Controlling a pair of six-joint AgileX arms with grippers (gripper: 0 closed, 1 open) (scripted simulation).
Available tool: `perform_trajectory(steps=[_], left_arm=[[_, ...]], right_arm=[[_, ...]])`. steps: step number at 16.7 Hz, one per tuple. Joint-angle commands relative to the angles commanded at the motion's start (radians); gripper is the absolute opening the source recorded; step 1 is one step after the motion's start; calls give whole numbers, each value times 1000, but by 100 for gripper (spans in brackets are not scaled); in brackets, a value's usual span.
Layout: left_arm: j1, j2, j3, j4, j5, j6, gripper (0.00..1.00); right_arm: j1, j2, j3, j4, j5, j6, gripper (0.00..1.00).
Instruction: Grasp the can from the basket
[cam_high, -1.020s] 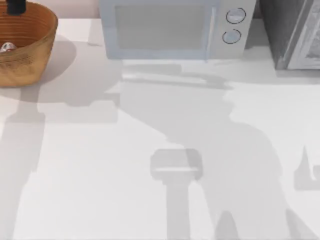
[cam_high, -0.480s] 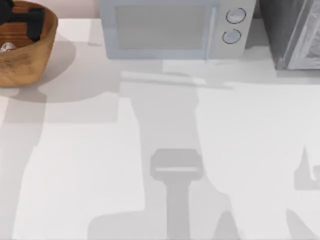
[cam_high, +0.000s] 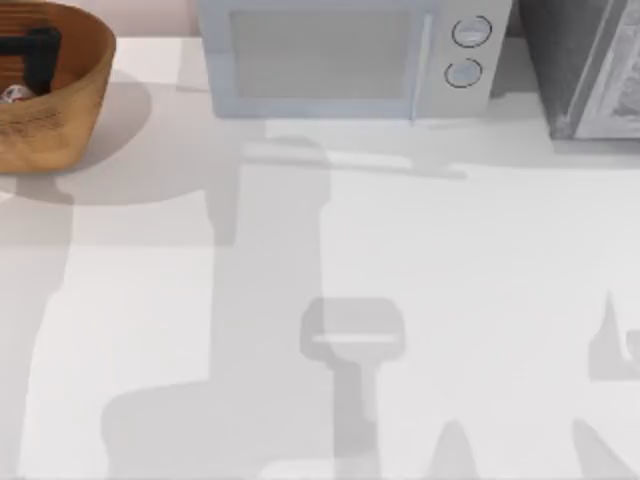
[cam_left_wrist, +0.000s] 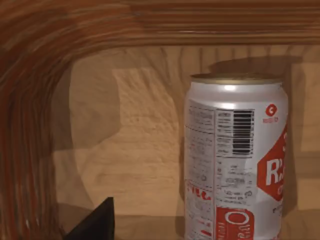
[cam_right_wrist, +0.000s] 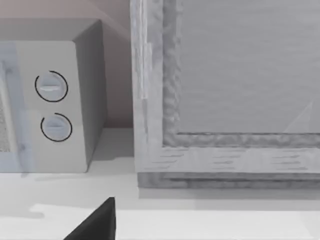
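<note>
The can (cam_left_wrist: 235, 160) is standing upright inside the basket (cam_high: 75, 95), way over at the table's far left corner. From the left wrist camera you get a close look at its side: white body, red marks, a barcode, dull gold top, with the basket's ribbed inner wall curving around behind it. From above it's just a small pale spot (cam_high: 14, 95) low against the inside of the basket.

The left gripper (cam_high: 30, 52) is down inside the basket, a dark shape just beside the can and slightly past it toward the back. One dark fingertip (cam_left_wrist: 95, 225) pokes into the wrist view, off to the side of the can and not touching it. Honestly I can't tell how wide the fingers are set.

Farther out, a microwave (cam_high: 345, 55) sits along the back edge of the table (cam_high: 400, 300), with a grey cabinet thing (cam_high: 590, 65) to its right. The right arm's wrist camera faces those two, with one dark fingertip (cam_right_wrist: 95, 222) at the edge, and I can't tell its state either.
</note>
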Motion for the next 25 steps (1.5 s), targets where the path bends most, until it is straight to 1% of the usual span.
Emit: perform_trajectory(steps=[7,10,16,21,25], left_arm=[[0,0,4,2,0,-2,100],[0,-4,-58,56,-1,-5,100],[-4,-17,-246,231,-2,-9,100],[-4,-18,-269,253,-2,-10,100],[-4,-18,-269,253,-2,-10,70]], right_arm=[[0,0,0,0,0,0,100],[0,0,0,0,0,0,100],[0,0,0,0,0,0,100],[0,0,0,0,0,0,100],[0,0,0,0,0,0,100]])
